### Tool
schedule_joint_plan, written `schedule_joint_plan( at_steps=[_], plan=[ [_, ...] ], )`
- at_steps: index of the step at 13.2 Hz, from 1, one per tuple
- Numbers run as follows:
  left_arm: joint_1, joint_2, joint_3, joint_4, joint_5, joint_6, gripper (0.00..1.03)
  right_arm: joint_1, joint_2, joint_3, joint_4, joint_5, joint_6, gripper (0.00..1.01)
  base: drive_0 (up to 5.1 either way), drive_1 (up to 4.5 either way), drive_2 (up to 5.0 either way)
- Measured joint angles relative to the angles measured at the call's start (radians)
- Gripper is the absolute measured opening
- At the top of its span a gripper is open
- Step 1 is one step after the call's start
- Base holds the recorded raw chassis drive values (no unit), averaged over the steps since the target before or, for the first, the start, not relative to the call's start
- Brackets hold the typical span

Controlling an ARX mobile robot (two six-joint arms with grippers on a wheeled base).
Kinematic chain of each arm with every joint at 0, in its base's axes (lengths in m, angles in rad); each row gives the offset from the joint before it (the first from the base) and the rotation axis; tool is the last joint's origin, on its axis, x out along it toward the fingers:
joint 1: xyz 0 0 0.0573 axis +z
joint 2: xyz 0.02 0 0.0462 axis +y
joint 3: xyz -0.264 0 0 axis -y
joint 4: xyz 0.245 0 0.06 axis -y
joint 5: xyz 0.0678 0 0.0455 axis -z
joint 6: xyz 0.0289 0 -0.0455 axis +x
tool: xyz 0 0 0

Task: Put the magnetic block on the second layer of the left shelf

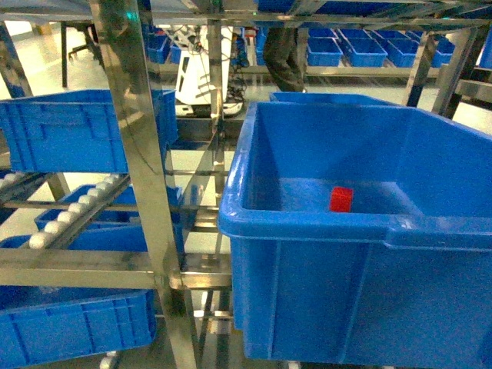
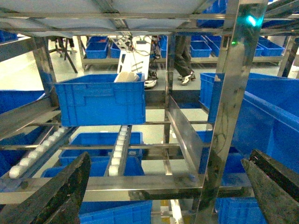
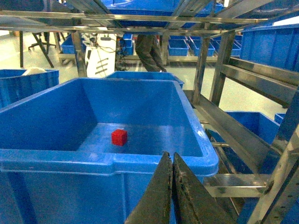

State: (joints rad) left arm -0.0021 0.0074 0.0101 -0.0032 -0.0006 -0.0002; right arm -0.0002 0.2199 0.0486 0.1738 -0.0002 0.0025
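The magnetic block [image 1: 341, 199], a small red cube, lies alone on the floor of a large deep blue bin [image 1: 307, 224]. The right wrist view shows the block [image 3: 119, 136] past the bin's near rim [image 3: 93, 158]. My right gripper [image 3: 172, 156] is shut and empty, just outside that rim. The bin stands on the right shelf second layer, whose steel rail [image 3: 238, 184] shows beside it. My left gripper [image 2: 170, 156] is open and empty, its fingers [image 2: 60, 196] spread wide before the rack's bay. Neither gripper shows in the head view.
A steel upright [image 1: 146, 169] separates the bin from a bay with white roller tracks [image 1: 69, 209] and ribbed blue crates [image 1: 69, 131]. Another crate [image 1: 77, 323] sits below. Behind the rack are more bins and a person's legs [image 1: 284, 54].
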Motion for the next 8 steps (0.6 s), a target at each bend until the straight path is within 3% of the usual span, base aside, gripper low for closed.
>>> schedule_joint_plan(
  at_steps=[2, 3, 4, 8],
  plan=[
    [0.000, 0.000, 0.000, 0.000, 0.000, 0.000, 0.98, 0.000, -0.033, -0.024, 0.007, 0.000, 0.000, 0.02, 0.0, 0.00, 0.0],
    [0.000, 0.000, 0.000, 0.000, 0.000, 0.000, 0.98, 0.000, -0.069, -0.035, -0.042, 0.000, 0.000, 0.02, 0.0, 0.00, 0.0],
    [0.000, 0.000, 0.000, 0.000, 0.000, 0.000, 0.98, 0.000, -0.175, -0.035, -0.178, -0.002, 0.000, 0.02, 0.0, 0.00, 0.0],
    [0.000, 0.000, 0.000, 0.000, 0.000, 0.000, 0.98, 0.000, -0.215, -0.035, -0.180, 0.000, 0.000, 0.02, 0.0, 0.00, 0.0]
  ],
)
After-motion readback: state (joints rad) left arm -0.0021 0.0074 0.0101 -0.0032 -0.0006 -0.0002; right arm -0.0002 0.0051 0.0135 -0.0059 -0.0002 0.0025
